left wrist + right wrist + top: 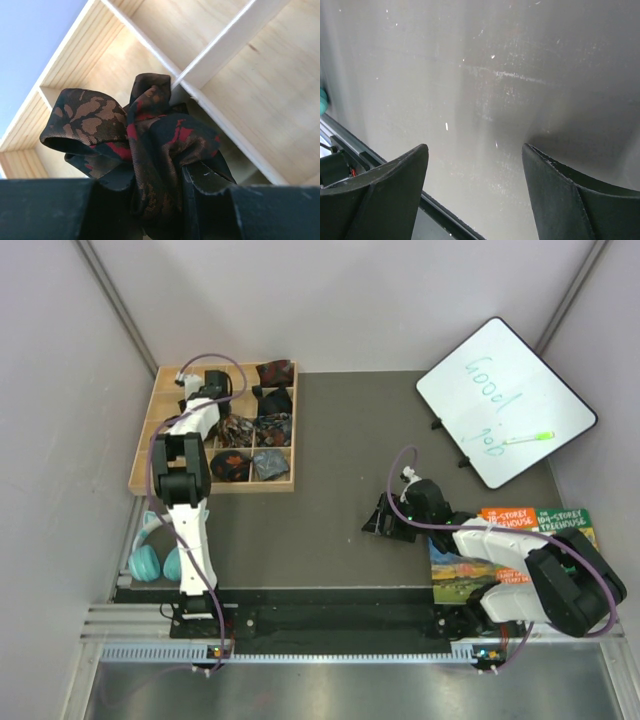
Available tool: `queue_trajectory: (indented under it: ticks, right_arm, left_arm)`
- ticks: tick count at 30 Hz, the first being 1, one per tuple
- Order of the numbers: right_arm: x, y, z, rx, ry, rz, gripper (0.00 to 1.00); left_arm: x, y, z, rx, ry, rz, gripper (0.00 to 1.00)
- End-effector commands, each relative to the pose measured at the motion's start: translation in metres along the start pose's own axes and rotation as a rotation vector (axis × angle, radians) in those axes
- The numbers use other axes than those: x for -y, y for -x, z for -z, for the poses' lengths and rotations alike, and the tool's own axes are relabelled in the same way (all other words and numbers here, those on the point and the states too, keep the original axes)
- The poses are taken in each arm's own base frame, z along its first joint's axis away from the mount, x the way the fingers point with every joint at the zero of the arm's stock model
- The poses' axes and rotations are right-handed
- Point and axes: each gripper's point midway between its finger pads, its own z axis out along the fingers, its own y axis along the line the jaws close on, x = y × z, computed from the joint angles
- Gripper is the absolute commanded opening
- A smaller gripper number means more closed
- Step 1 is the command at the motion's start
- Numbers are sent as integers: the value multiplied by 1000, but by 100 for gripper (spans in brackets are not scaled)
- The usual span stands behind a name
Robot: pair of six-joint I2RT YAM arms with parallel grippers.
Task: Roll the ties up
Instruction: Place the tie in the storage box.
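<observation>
Your left gripper (159,192) is clamped on a bunched brown-black tie (145,130) with rust and red print, and the fabric bulges out just ahead of the fingertips. Directly beyond the bundle runs a divider of the wooden tray (240,40), with bare pale compartments on either side of it. You cannot tell whether the tie touches the wood. Off to that hand's right, other rolled ties (272,430) sit in the tray's cells. Your right gripper (475,165) stands with its jaws apart and nothing between them, the grey table (510,75) ahead.
</observation>
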Motion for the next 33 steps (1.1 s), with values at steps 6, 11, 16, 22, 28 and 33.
queue_trajectory:
  ticks: [6,11,16,22,28,33]
  right_arm:
    - [9,-10,-2,-37,-35,17,76]
    - [9,-10,-3,-41,-33,18,76]
    - [9,-11,-3,-44,-33,19,76]
    - [8,-10,-4,-43,-31,20,76]
    - [8,-10,-4,-45,-29,19,76]
    - [8,-11,-5,-50,-30,20,76]
  left_arm:
    - [-57,-7,-29,-44,220,28,0]
    - [-72,11,-35,-40,231,59,0]
    - [-75,13,-41,-73,201,132,0]
    - [-70,6,-42,-102,163,129,4]
    - [-51,-23,-35,-168,91,115,30]
    - [-28,-24,-9,-163,22,119,40]
